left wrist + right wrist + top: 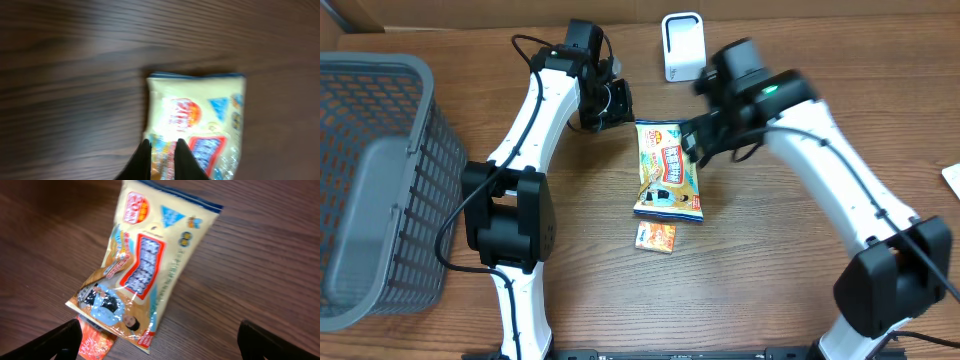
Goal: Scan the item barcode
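The item, a cream snack bag with a red-and-blue label, lies flat on the wooden table, printed face up; no barcode shows. My left gripper hovers just beyond the bag's top left corner. In the left wrist view its fingers stand almost together with only a narrow slit, nothing between them, and the bag lies behind. My right gripper hangs over the bag's upper right edge. It is wide open, and the bag lies loose on the table beneath it. A white scanner stands at the back.
A small orange packet lies just below the bag. A grey mesh basket fills the left side. A white object pokes in at the right edge.
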Robot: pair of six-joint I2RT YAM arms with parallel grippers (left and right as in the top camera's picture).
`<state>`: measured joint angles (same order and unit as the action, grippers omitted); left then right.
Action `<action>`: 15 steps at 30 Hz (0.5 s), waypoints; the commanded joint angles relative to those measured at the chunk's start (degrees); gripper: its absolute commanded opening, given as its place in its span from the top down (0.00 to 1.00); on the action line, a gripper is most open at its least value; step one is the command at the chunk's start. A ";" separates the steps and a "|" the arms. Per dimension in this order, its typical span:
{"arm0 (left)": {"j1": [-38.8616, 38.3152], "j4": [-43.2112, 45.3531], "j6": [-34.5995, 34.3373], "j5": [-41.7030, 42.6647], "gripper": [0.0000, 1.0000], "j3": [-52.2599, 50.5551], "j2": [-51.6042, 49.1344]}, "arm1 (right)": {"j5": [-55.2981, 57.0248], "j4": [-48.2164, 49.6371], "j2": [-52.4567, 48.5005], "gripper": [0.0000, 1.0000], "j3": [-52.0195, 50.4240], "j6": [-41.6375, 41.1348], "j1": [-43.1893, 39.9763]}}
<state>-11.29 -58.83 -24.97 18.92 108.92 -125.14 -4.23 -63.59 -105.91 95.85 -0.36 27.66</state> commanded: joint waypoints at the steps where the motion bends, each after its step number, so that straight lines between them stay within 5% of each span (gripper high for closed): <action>1: 1.38 -0.61 -7.02 -11.19 0.80 1.16 1.81 | 10.60 0.37 0.90 0.00 0.87 1.18 6.08; 10: 8.02 -4.07 -9.38 -11.43 0.62 1.16 1.81 | 22.60 3.96 -3.02 0.00 -2.08 -2.62 18.60; 15: 9.57 -5.88 -7.23 -11.63 0.41 1.16 1.81 | 27.80 4.13 -8.04 0.00 -2.14 -2.54 22.97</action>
<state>-1.76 -64.27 -32.82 8.25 108.92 -125.14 17.67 -59.66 -110.63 94.43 -2.13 48.53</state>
